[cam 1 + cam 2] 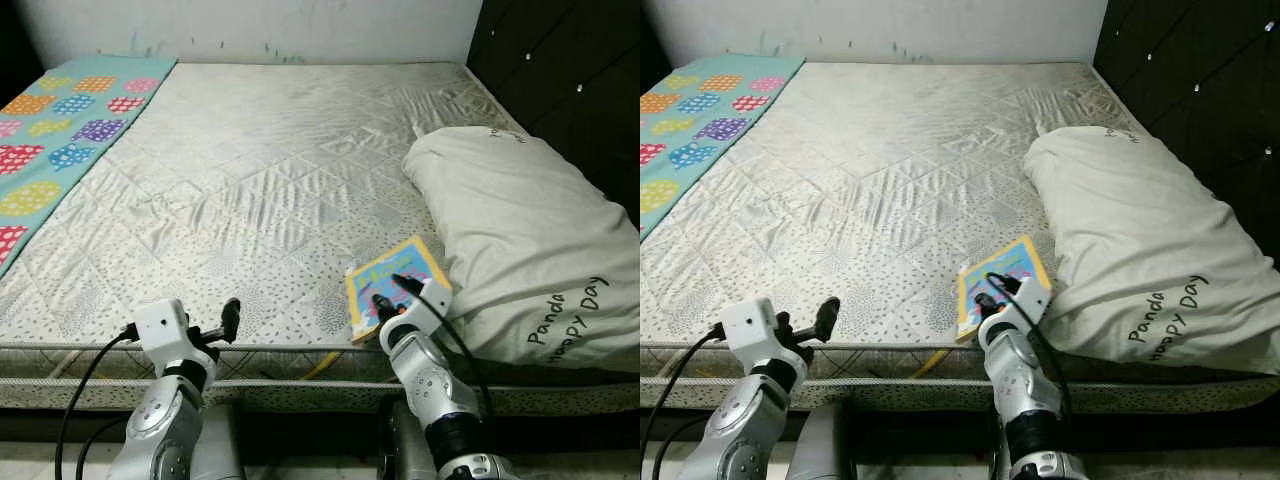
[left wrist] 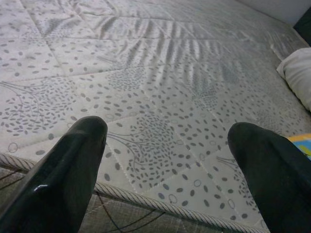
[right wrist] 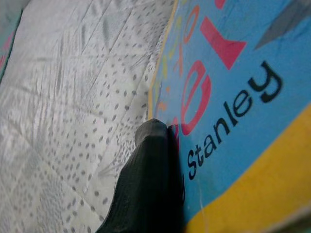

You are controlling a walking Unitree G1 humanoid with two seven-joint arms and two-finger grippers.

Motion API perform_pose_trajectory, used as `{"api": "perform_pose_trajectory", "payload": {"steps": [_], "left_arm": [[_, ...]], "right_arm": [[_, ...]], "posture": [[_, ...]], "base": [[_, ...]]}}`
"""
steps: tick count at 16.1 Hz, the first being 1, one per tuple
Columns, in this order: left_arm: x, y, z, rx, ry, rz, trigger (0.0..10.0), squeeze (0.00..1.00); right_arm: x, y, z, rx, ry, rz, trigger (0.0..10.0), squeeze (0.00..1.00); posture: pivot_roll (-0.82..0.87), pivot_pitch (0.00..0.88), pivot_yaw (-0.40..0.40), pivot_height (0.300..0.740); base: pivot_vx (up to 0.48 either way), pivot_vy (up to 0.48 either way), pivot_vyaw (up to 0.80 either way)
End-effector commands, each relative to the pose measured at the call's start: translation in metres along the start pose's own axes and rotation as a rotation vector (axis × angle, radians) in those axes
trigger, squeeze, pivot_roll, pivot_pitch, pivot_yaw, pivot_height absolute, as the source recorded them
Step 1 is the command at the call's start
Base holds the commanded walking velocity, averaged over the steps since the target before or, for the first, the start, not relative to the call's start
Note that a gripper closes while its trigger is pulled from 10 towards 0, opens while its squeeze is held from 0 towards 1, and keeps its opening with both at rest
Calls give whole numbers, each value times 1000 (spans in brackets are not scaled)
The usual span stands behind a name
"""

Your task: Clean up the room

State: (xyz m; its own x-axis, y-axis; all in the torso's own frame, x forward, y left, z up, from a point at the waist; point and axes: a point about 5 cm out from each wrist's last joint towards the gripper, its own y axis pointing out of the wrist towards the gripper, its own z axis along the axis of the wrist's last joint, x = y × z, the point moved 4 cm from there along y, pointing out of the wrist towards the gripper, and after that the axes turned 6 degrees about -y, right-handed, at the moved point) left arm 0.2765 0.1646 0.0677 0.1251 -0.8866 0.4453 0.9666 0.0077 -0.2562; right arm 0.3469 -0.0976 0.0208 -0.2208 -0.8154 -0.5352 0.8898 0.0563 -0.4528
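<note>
Thin book [image 1: 392,283] on bed [image 1: 260,180] edge beside pillow [image 1: 520,230]: light, stiff, slippery cover. Right end effector [image 1: 390,297] clamped on near edge; best hold there. Left end effector [image 1: 225,322] spread, idle.

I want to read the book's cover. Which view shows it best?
The right wrist view: the book is close, "Stanley" legible. Both eye views show it whole but small by the pillow; the left wrist view catches a corner.
</note>
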Motion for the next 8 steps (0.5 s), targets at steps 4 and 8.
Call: {"api": "perform_pose_trajectory", "payload": {"steps": [4, 8], "left_arm": [[6, 4, 4, 4, -17, -7, 10000, 0], [11, 4, 4, 5, -24, -20, 10000, 0]], "right_arm": [[-100, 6, 9, 51, 344, 175, 0, 0], [-93, 12, 6, 71, 403, 194, 0, 0]], "posture": [[73, 0, -14, 558], [82, 0, -13, 558]], "base": [[0, 0, 0], [0, 0, 0]]}}
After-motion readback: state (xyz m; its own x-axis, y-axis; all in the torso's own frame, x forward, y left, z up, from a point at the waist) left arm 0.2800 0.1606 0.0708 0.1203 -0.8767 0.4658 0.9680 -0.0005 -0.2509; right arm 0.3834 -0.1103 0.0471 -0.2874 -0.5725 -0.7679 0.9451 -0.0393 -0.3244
